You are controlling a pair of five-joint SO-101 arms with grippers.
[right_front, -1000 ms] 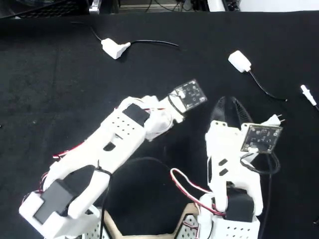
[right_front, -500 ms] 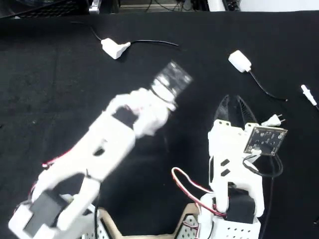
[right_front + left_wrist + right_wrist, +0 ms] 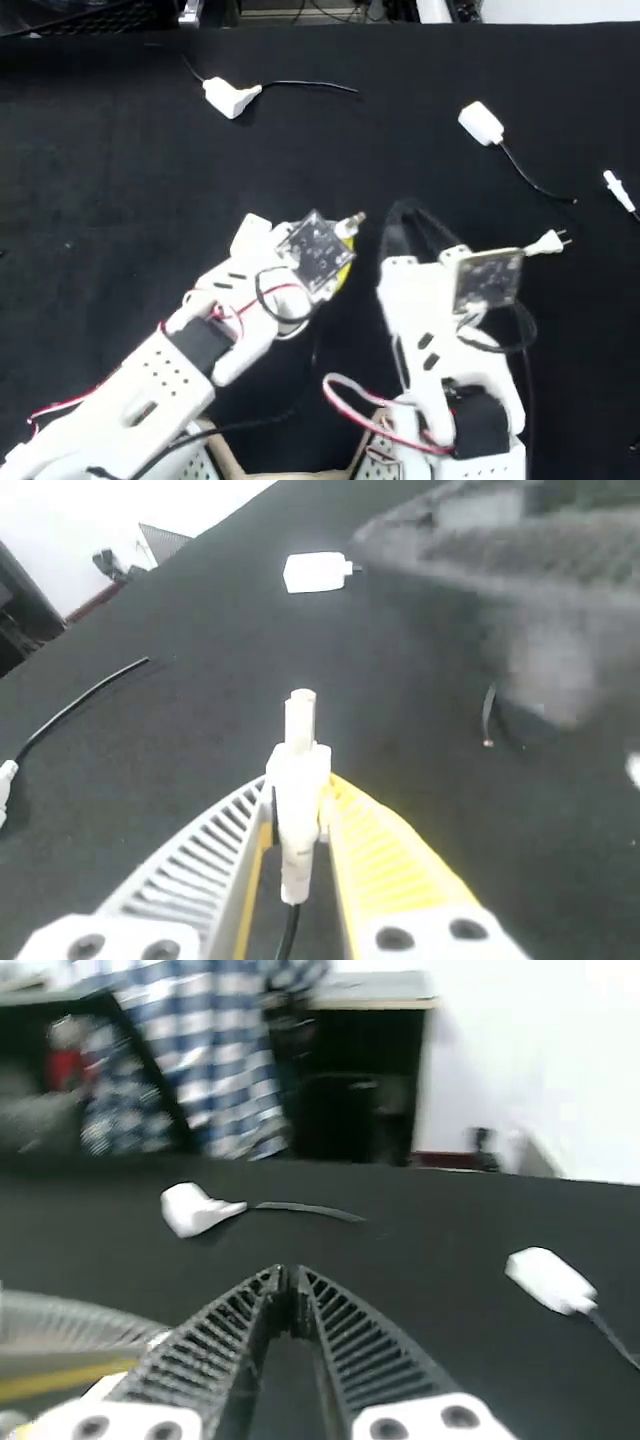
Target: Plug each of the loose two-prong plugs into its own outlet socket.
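Note:
My left gripper (image 3: 300, 798) is shut on a white plug (image 3: 299, 742) whose prong end sticks out past the fingertips. From above, this gripper (image 3: 345, 232) is mid-table with the plug tip (image 3: 354, 219) pointing right and away. Beside it, my black right gripper (image 3: 394, 214) is shut with nothing in it, its fingers (image 3: 330, 1332) meeting at the tips. One white outlet socket (image 3: 230, 97) lies at the far left and a second socket (image 3: 481, 123) at the far right. A loose two-prong plug (image 3: 550, 241) lies right of the right arm.
Another small white plug (image 3: 618, 188) lies near the right edge. Thin black cables run from both sockets (image 3: 305, 86) (image 3: 535, 180). The table top is black cloth. Furniture and checked fabric (image 3: 200, 1050) stand behind the far edge.
The left arm swung out toward the far side, then drew back and higher with the plug still held. The right arm shifted left, closer to the left gripper.

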